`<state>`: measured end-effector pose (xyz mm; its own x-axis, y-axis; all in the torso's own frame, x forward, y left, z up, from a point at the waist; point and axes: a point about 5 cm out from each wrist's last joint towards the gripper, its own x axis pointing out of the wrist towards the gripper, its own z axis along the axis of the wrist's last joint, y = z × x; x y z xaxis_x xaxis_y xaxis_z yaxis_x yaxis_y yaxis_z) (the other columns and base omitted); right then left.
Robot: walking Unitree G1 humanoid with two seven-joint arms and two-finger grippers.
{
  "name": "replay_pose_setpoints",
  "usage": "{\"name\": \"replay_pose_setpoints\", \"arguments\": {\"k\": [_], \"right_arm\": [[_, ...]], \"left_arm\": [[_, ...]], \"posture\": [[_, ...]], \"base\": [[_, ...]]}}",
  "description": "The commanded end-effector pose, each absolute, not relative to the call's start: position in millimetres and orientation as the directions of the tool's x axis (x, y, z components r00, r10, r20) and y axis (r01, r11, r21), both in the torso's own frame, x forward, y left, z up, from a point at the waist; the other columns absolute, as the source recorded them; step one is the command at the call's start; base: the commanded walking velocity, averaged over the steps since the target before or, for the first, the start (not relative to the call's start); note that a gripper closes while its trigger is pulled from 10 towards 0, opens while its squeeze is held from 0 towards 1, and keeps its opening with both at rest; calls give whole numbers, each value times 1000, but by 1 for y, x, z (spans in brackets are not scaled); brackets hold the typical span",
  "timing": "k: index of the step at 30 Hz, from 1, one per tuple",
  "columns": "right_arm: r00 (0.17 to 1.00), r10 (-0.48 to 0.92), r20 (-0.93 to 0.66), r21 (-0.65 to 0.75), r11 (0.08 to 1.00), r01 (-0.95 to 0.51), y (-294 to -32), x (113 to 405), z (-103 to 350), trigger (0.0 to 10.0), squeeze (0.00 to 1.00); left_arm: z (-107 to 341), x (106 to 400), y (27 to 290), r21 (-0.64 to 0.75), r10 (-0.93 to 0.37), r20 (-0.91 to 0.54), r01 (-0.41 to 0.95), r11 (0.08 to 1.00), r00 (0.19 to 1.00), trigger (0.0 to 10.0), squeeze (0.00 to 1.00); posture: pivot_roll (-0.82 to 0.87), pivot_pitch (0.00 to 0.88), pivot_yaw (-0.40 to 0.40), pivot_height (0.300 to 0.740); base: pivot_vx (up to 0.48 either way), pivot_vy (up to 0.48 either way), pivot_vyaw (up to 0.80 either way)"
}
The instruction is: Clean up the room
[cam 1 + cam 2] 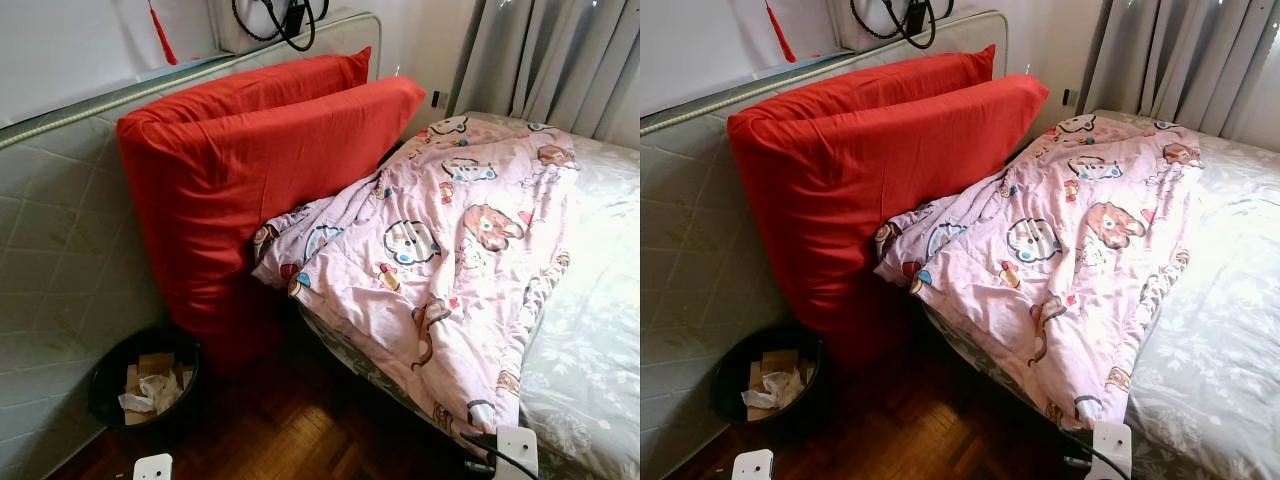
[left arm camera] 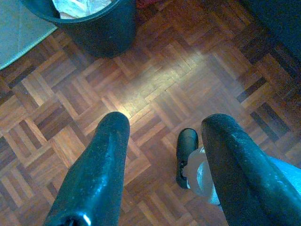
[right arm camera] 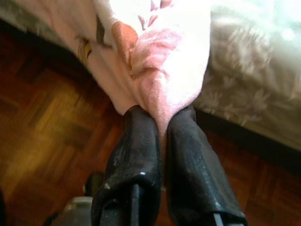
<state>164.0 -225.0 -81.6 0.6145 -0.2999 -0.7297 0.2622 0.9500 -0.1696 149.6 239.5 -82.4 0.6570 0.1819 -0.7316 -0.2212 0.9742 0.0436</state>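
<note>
A pink cartoon-print blanket (image 1: 450,250) lies rumpled across the bed, its lower corner hanging over the near edge. In the right wrist view my right gripper (image 3: 162,117) is shut on that hanging corner of the blanket (image 3: 160,66), the cloth pinched between both black fingers. My left gripper (image 2: 164,127) hangs open above the parquet floor (image 2: 155,80), nothing between its fingers. A black waste bin (image 1: 145,380) with paper scraps stands on the floor beside a red cushion.
One big red cushion (image 1: 240,180), folded double, leans upright against a quilted mattress (image 1: 50,250) that stands along the wall. The bed's floral sheet (image 1: 600,300) lies to the right. Grey curtains (image 1: 550,60) hang behind. My own foot (image 2: 186,155) rests on the floor.
</note>
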Motion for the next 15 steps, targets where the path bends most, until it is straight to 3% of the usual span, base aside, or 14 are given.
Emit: {"name": "replay_pose_setpoints", "arguments": {"k": [1,10,11,15], "right_arm": [[569,-288,-771,-182,954,236,-223,153,-88,10000,0],[546,-264,-795,-168,961,220,-220,149,-91,10000,0],[545,-261,-797,-165,962,218,-220,149,-91,10000,494],[537,-259,-803,-166,962,215,-220,148,-92,10000,494]], "left_arm": [[-83,149,240,50,171,-740,-201,978,651,10000,0],[-83,149,239,51,167,-741,-194,980,650,10000,0],[-83,148,238,52,167,-742,-193,980,649,10000,0],[-84,147,238,52,166,-745,-192,980,647,10000,0]], "posture": [[87,0,10,740],[88,0,11,740],[88,0,10,740],[88,0,11,740]], "base": [[0,0,0],[0,0,0],[0,0,0],[0,0,0]]}}
